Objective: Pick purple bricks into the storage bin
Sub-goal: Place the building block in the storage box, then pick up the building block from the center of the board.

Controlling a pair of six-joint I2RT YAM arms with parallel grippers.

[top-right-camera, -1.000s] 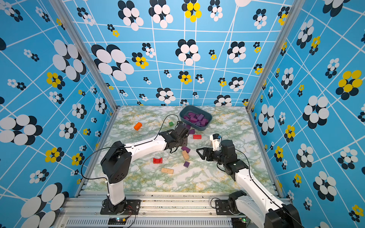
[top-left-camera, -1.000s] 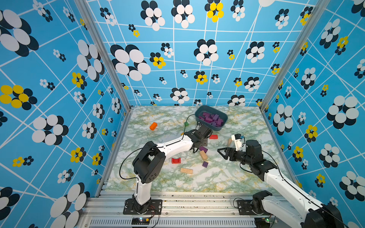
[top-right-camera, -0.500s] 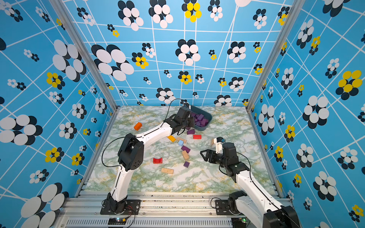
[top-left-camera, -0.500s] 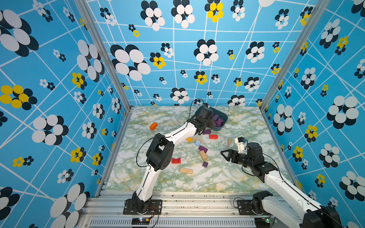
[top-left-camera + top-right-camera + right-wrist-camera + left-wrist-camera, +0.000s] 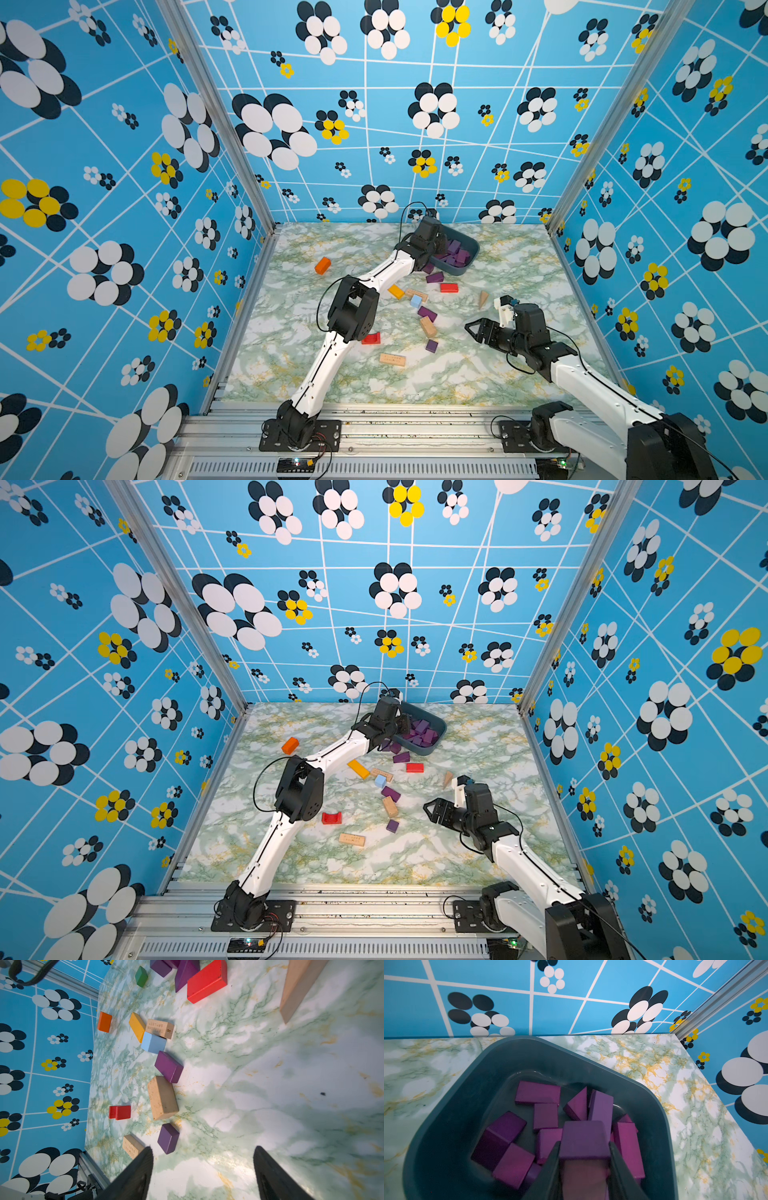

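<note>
purple brick between left fingers

A tan block is showing an 8 on its end. Its side engraving is proving unreadable.

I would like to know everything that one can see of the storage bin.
The storage bin is a shallow dark slate-blue tub, plastic by its look, rectangular with rounded corners and smooth walls. It stands flat on the marbled table, near the back wall, turned at an angle to it. About a dozen purple bricks lie jumbled inside. The left gripper hangs over it, its jaws gripping another purple brick above the pile.
</note>
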